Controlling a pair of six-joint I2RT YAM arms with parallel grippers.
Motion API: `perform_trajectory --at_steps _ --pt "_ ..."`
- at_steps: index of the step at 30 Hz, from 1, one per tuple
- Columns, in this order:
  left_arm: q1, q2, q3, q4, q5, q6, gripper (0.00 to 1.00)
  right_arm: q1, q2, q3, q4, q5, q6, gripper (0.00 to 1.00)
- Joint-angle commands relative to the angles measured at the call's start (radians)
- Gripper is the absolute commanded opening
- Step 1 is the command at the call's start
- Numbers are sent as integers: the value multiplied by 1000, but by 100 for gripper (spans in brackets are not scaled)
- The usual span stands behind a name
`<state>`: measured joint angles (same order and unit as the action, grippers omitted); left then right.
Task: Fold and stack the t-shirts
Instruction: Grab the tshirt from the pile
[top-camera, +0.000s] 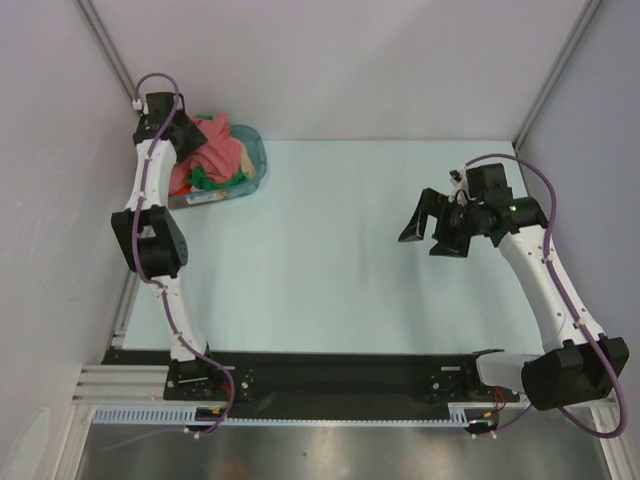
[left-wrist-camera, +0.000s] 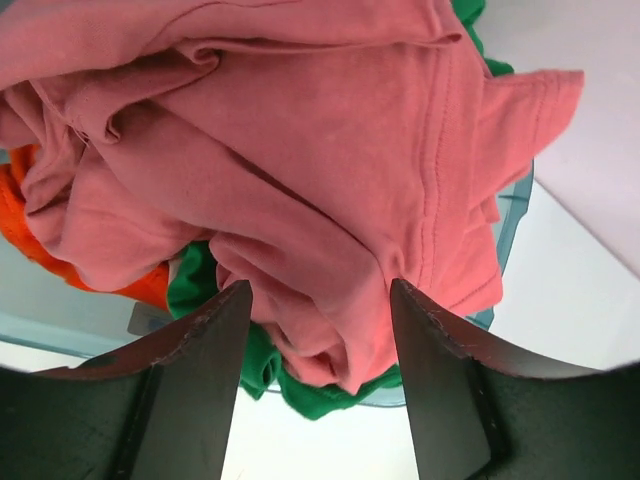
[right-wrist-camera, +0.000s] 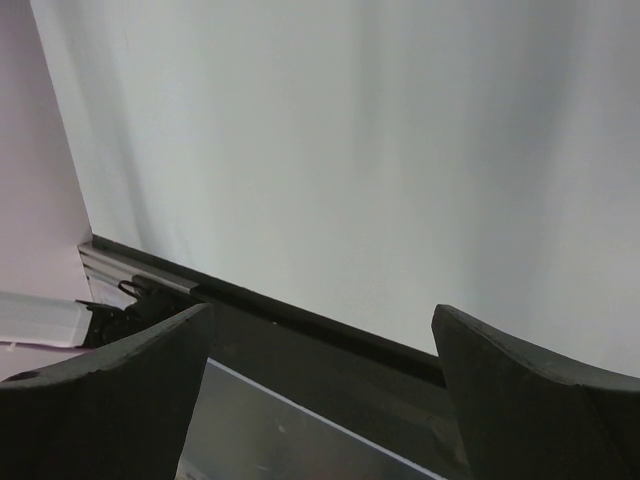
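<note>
A heap of t-shirts fills a clear blue-tinted tub at the table's back left. The salmon-red shirt lies on top, with green cloth under it. In the left wrist view the salmon-red shirt fills the frame, over a green shirt and an orange one. I can make out a beige shirt at the tub's right side in the top view. My left gripper is open right at the heap, with a salmon fold between its fingertips. My right gripper is open and empty above the table's right side.
The tub's rim shows at the right of the left wrist view. The pale table has walls at the back and both sides. A black rail and metal strip run along its near edge.
</note>
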<state>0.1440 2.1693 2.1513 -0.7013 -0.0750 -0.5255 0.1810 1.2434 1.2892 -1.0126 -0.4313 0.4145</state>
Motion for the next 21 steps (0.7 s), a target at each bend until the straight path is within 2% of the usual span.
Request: perform_trajectory --at_steps 1,6,8,11,12,13,16,21 --pt "23 26 64 8 20 -91 64 -12 1 16 42 -12 15 99" --pt "35 56 94 19 15 -90 46 -35 -7 -16 66 -29 29 100" --pt "43 69 105 36 26 -84 42 -38 -12 -24 68 -35 30 100" --pt "46 81 136 55 43 -79 25 -38 -12 -25 74 -38 33 100" --pt "48 80 146 63 53 -77 10 -38 -10 -28 77 -41 33 100" --pt "49 80 151 69 63 -82 0 -40 -9 -27 78 -43 33 100" --pt "42 26 145 117 142 -112 0 -38 -2 -22 80 -60 35 100" --pt "11 -142 147 316 244 -177 0 -35 -4 -24 94 -84 38 100"
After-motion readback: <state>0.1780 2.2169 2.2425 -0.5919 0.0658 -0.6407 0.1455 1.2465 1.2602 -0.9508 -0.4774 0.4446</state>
